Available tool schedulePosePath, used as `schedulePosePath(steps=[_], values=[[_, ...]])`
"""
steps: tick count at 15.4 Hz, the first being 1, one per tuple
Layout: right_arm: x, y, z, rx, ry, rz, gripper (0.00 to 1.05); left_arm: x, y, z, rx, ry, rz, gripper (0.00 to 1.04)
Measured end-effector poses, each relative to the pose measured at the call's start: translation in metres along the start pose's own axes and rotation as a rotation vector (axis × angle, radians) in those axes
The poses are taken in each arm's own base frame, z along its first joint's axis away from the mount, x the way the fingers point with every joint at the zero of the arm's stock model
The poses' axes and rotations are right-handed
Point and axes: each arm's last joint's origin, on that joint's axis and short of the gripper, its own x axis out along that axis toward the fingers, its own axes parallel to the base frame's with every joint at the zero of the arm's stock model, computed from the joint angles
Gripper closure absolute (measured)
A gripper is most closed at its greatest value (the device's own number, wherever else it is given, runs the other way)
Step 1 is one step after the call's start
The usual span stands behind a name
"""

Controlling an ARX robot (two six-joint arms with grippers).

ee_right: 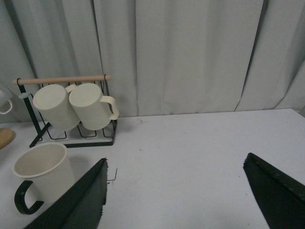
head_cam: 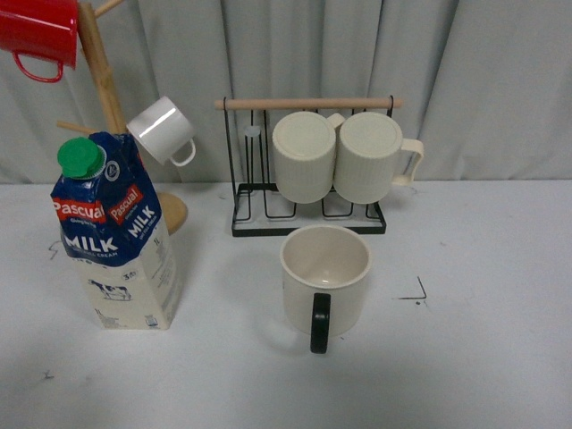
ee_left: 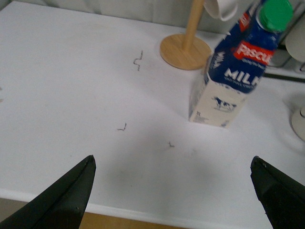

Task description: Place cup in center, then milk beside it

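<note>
The cup (head_cam: 325, 275), a wide cream mug with a black handle turned toward me, stands upright in the middle of the white table (head_cam: 483, 357); the right wrist view shows the cup (ee_right: 42, 172) too. The milk (head_cam: 116, 234), a blue and cream carton with a green cap, stands upright at the left, well apart from the cup. In the left wrist view the milk (ee_left: 236, 71) is ahead of my left gripper (ee_left: 172, 164), which is open over bare table near the front edge. My right gripper (ee_right: 175, 162) is open and empty, well above the table and back from the cup. Neither arm shows in the front view.
A black wire rack (head_cam: 308, 219) with a wooden bar holds two ribbed cream mugs (head_cam: 340, 156) behind the cup. A wooden mug tree (head_cam: 107, 89) behind the milk carries a red mug (head_cam: 37, 34) and a small white mug (head_cam: 163, 131). Grey curtain at the back.
</note>
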Motion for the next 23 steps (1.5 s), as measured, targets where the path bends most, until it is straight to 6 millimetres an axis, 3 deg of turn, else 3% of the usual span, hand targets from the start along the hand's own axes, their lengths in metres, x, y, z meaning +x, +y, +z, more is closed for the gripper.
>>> schedulePosePath(steps=[1,3,9,11,15,23], values=[[0.0,0.0,0.0,0.0,0.002,0.0,0.09,0.002,0.0,0.011,-0.022,-0.022,0.013,0.07],[0.0,0.0,0.0,0.0,0.001,0.0,0.07,0.013,-0.01,0.05,0.013,-0.142,-0.061,0.07],[0.0,0.0,0.0,0.0,0.002,0.0,0.06,0.115,-0.045,0.107,0.13,-0.162,-0.211,0.07],[0.0,0.0,0.0,0.0,0.002,0.0,0.06,0.141,-0.059,0.104,0.151,-0.096,-0.268,0.07],[0.0,0.0,0.0,0.0,0.002,0.0,0.06,0.164,-0.082,0.107,0.155,-0.052,-0.374,0.07],[0.0,0.0,0.0,0.0,0.002,0.0,0.06,0.208,-0.079,0.073,0.214,0.108,-0.253,0.07]])
